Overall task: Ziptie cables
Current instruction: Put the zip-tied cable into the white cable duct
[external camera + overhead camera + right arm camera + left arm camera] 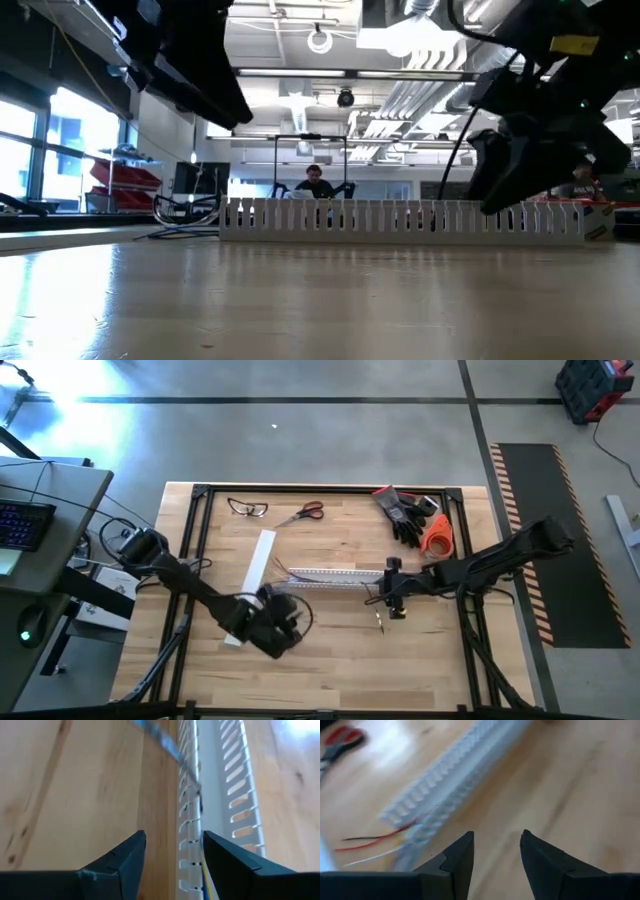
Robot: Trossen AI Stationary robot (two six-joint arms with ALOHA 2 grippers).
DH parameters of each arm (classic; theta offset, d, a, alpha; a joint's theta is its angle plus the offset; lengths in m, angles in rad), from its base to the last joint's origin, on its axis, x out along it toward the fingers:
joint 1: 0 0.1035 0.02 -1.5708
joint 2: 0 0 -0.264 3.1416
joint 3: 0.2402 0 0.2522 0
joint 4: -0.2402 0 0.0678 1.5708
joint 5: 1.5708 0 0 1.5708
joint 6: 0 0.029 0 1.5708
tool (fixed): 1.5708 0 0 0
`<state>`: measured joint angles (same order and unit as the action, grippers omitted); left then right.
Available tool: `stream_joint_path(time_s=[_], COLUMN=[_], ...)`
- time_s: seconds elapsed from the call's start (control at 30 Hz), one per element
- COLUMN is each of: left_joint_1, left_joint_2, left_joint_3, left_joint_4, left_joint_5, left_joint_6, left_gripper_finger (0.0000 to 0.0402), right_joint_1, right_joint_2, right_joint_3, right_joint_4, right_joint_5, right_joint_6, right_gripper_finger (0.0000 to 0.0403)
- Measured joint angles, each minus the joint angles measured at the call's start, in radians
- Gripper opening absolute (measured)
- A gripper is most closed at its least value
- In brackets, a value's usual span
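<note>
The left gripper (496,857) hovers over bare wood, its jaws parted with nothing between them. Just ahead of it, the cables (380,845) fan out from the near end of the white slotted channel (455,770). At the channel's other end, the right gripper (172,855) stands half open, empty, straddling the channel's near wall, where a thin strand (202,865) runs inside. Scissors (303,513) lie farther off.

Grey concrete floor (330,435), dark line across. Desk (50,520) with keyboard (22,523) at side. Windows (40,150), ceiling ducts (420,70); seated person (316,183), possibly working.
</note>
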<state>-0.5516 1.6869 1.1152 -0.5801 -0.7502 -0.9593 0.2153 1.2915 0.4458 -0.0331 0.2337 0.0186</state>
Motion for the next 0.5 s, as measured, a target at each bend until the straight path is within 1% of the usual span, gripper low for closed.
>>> stream_joint_path(time_s=[0.1, 0.27, 0.37, 0.43, 0.5], left_joint_1=[-0.041, -0.089, -0.103, -0.113, -0.119], left_joint_2=[0.039, 0.115, 0.151, 0.159, 0.159], left_joint_3=[0.000, 0.000, 0.001, 0.002, 0.017], left_joint_4=[0.159, 0.445, 0.577, 0.610, 0.590], left_joint_5=[-0.011, -0.022, -0.045, -0.079, -0.124], left_joint_6=[0.077, 0.232, 0.283, 0.285, 0.282], left_gripper_finger=[0.0140, 0.0140, 0.0140, 0.0140, 0.0140], right_joint_1=[0.005, 0.051, 0.092, 0.122, 0.157], right_joint_2=[0.043, 0.090, 0.102, 0.111, 0.111], right_joint_3=[0.000, 0.002, 0.018, 0.034, 0.045], right_joint_4=[0.014, 0.098, 0.122, 0.120, 0.125], right_joint_5=[-0.004, -0.066, -0.094, -0.094, -0.100], right_joint_6=[0.008, 0.023, 0.019, 0.028, 0.031], right_gripper_finger=[0.0154, 0.0069, 0.0019, 0.0008, 0.0012])
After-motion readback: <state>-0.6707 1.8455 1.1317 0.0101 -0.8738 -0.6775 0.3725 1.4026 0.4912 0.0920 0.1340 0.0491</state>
